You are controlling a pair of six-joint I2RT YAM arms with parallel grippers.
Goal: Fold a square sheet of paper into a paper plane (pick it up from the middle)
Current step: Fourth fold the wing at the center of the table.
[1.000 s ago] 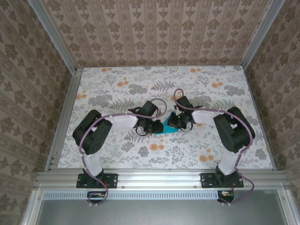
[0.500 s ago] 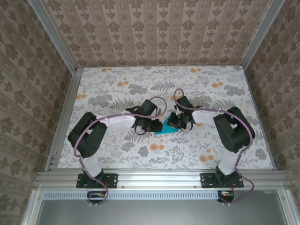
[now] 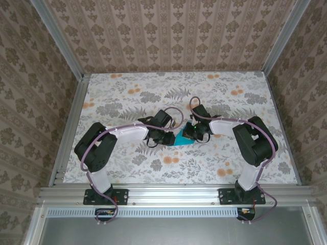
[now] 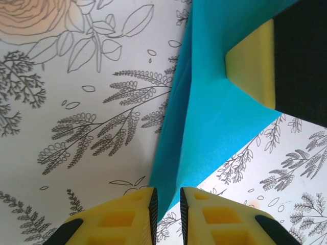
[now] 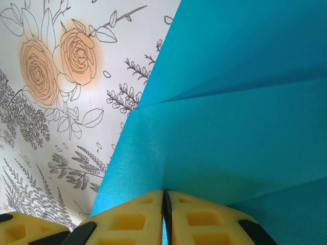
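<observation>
Paper first: the part-folded square sheet of paper (image 3: pixel 182 139) sits on the worktop (image 3: pixel 122 97) between both pincers. Its edge is clamped in the right pincer (image 5: pixel 164 217), with the folds fanning out ahead. A corner reaches into the narrow gap of the left pincer (image 4: pixel 167 217); I cannot tell whether it is pinched.
</observation>
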